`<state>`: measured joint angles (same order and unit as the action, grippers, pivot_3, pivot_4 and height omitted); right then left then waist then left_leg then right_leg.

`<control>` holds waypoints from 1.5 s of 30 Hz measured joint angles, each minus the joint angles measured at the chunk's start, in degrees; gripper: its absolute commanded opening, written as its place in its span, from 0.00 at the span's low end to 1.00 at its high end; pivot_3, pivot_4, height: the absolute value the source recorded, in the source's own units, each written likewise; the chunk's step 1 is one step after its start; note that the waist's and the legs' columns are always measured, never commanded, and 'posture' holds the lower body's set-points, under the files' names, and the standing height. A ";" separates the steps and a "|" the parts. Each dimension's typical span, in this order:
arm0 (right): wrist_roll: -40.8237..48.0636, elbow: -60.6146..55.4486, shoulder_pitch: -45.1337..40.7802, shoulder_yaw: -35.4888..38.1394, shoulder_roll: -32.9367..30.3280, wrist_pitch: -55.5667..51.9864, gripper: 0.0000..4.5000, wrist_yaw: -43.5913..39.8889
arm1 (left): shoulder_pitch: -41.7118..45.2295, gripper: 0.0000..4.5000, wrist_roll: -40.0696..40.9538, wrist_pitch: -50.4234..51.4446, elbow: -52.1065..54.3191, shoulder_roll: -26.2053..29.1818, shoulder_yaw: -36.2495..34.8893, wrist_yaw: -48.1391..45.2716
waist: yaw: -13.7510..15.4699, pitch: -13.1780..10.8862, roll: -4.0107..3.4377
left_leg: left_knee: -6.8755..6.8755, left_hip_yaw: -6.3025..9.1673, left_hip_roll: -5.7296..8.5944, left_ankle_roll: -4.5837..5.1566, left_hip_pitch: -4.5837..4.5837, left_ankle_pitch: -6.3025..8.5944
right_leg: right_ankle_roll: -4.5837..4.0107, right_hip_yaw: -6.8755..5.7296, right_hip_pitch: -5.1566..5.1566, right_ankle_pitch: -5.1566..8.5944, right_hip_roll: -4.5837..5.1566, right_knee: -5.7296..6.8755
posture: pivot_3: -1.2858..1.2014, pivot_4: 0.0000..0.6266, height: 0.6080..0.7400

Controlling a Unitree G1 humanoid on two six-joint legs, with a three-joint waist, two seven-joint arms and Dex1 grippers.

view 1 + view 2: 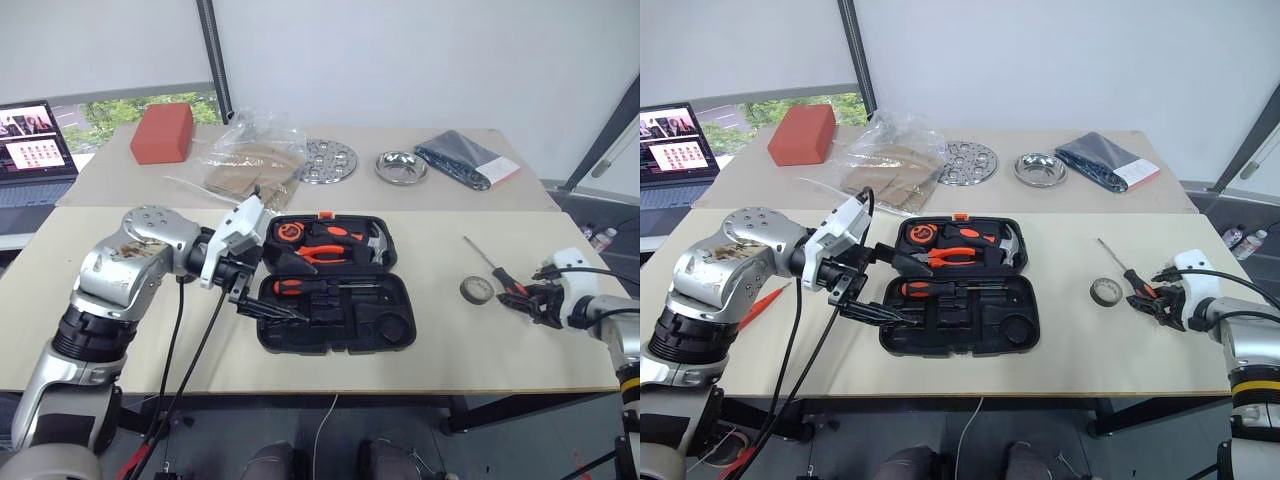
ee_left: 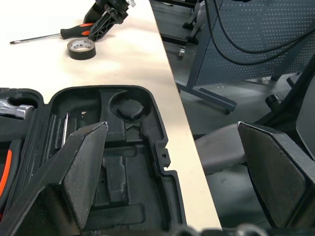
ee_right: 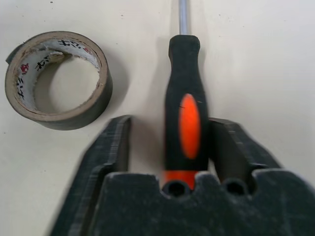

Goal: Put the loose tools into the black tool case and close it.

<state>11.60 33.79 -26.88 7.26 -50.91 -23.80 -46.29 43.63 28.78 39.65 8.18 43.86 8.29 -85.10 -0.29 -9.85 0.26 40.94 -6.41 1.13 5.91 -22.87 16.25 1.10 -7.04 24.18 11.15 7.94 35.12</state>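
Black right gripper (image 3: pixel 170 147) jaws straddle screwdriver (image 3: pixel 183 108); left gripper (image 2: pixel 172 182) agape.

Black tool case (image 1: pixel 335 335): matt moulded plastic. Screwdriver (image 3: pixel 184 105): smooth plastic handle, shiny metal shaft. Tape roll (image 3: pixel 58 80): dull grey (cardboard core). Tabletop (image 1: pixel 480 350): matt beige.

The left gripper (image 2: pixel 172 172) has its two black fingers (image 2: pixel 81 167) spread wide above the open black tool case (image 2: pixel 147 123), over its near-left part. The recesses visible between the fingers hold nothing. Farther along the desk (image 2: pixel 133 54), near its right edge, a small grey tape roll (image 2: pixel 81 48) lies just beside a black-and-orange-handled screwdriver (image 2: pixel 49 36), with the right gripper (image 2: pixel 101 29) at the handle.
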 measured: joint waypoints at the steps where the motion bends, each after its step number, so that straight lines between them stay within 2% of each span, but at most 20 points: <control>1: 0.00 0.00 0.10 0.16 -0.01 0.22 0.25 -0.03 | -0.13 1.00 0.00 -0.03 0.00 0.23 -0.01 0.12 | -0.02 0.00 0.00 | 0.00 0.00 0.00 0.00 0.00 0.00 | 0.00 0.00 0.01 0.00 0.00 0.00 | 0.52 0.24 0.95; 2: 0.16 -0.17 0.30 0.36 0.00 0.55 0.21 -0.40 | -0.49 1.00 0.00 -0.17 0.00 0.68 -0.05 0.23 | -0.08 0.00 0.00 | -0.02 0.00 -0.01 -0.01 0.00 0.00 | 0.00 0.00 0.01 0.00 -0.02 0.00 | 0.52 0.24 0.95; 6: 1.95 -4.99 -0.16 1.86 -0.01 0.67 0.21 -2.37 | -2.36 1.00 -0.02 -0.85 -0.19 2.94 -0.40 0.29 | -0.52 -0.19 -0.31 | -0.02 -0.04 -0.01 -0.01 -0.01 -0.01 | 0.00 0.03 0.08 0.00 -0.02 0.03 | 0.52 0.24 0.95; 9: 2.16 -10.69 -3.93 1.52 0.48 1.05 0.21 -3.42 | -3.42 1.00 -0.04 -2.23 -0.64 4.21 -1.01 0.02 | -1.06 -0.23 -0.38 | -0.06 -0.09 -0.08 -0.12 0.04 -0.02 | 0.00 0.09 0.12 0.00 -0.09 0.04 | 0.52 0.24 0.95; 12: 4.45 -22.50 -9.51 -3.41 5.18 -0.79 0.21 -6.94 | -4.96 1.00 -0.45 -4.06 -2.79 5.53 -1.99 0.01 | -1.94 -0.23 -0.38 | -0.12 -0.07 -0.32 -0.27 0.06 -0.13 | -0.03 0.12 0.16 0.00 -0.36 0.04 | 0.52 0.24 0.95; 16: 4.98 -34.84 -10.77 -13.70 7.57 -1.96 0.21 -13.49 | -6.51 1.00 -0.74 -6.12 -3.99 7.08 -2.16 -0.68 | -0.52 -0.24 -0.38 | -0.13 0.04 -0.36 -0.28 -0.05 -0.15 | -0.21 0.04 0.22 0.06 -0.51 0.17 | 0.52 0.24 0.95; 21: -2.17 -35.57 -10.48 -23.54 7.55 3.33 0.21 -17.30 | -8.38 1.00 -2.02 -8.64 -5.65 7.84 -2.72 0.20 | 0.86 -0.26 -0.35 | -0.03 0.10 0.04 -0.25 -0.55 -0.14 | -0.09 0.17 0.49 0.00 -0.39 -0.02 | 0.52 0.24 0.95; 30: -9.52 -34.32 -10.23 -27.48 6.76 7.08 0.21 -19.21 | -8.39 1.00 -2.02 -9.42 -5.41 6.27 -2.71 2.59 | 0.10 -0.26 -0.33 | -0.06 0.11 -0.07 -0.27 -0.27 -0.16 | -0.13 0.15 0.30 0.04 -0.53 0.09 | 0.52 0.24 0.95; 31: -10.09 -34.19 -10.23 -27.47 6.46 7.68 0.39 -19.39 | -8.39 1.00 -2.02 -9.42 -5.41 6.27 -2.71 2.66 | 0.04 -0.26 -0.33 | -0.06 0.11 -0.07 -0.27 -0.26 -0.16 | -0.12 0.15 0.28 0.05 -0.53 0.08 | 0.52 0.24 0.95; 34: -10.81 -33.52 -10.30 -27.06 6.50 8.33 0.55 -19.30 | -8.31 1.00 -2.04 -9.42 -5.43 6.27 -2.71 2.85 | -0.04 -0.26 -0.33 | -0.05 0.11 -0.06 -0.27 -0.22 -0.16 | -0.13 0.16 0.23 0.04 -0.52 0.07 | 0.52 0.24 0.95; 39: -9.72 -33.84 -10.84 -25.75 9.82 4.65 0.94 -18.30 | -7.15 1.00 -2.20 -9.45 -5.94 5.95 -2.69 2.95 | -0.24 -0.26 -0.32 | -0.06 0.12 -0.09 -0.27 -0.19 -0.16 | -0.13 0.16 0.21 0.04 -0.52 0.09 | 0.52 0.24 0.95; 42: -7.70 -34.48 -11.30 -24.79 13.26 0.98 0.84 -17.00 | -6.58 1.00 -2.24 -9.47 -6.28 5.78 -2.61 2.95 | -0.41 -0.26 -0.33 | -0.06 0.12 -0.08 -0.27 -0.21 -0.16 | -0.14 0.16 0.23 0.03 -0.52 0.10 | 0.52 0.24 0.95; 45: -5.71 -34.61 -13.33 -23.38 15.45 -3.01 0.63 -15.53 | -6.53 1.00 -2.88 -9.85 -6.80 5.69 -2.52 2.95 | -0.38 -0.26 -0.33 | -0.06 0.14 -0.06 -0.27 -0.22 -0.16 | -0.14 0.15 0.24 0.03 -0.52 0.10 | 0.52 0.24 0.95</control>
<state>5.89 -0.82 -40.21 -16.12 -35.45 -26.82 -61.82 37.11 25.90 29.80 1.38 49.56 5.77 -82.15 -0.67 -10.11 -0.06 40.88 -6.28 1.06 5.64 -23.10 16.09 0.95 -6.89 24.42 11.18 7.42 35.22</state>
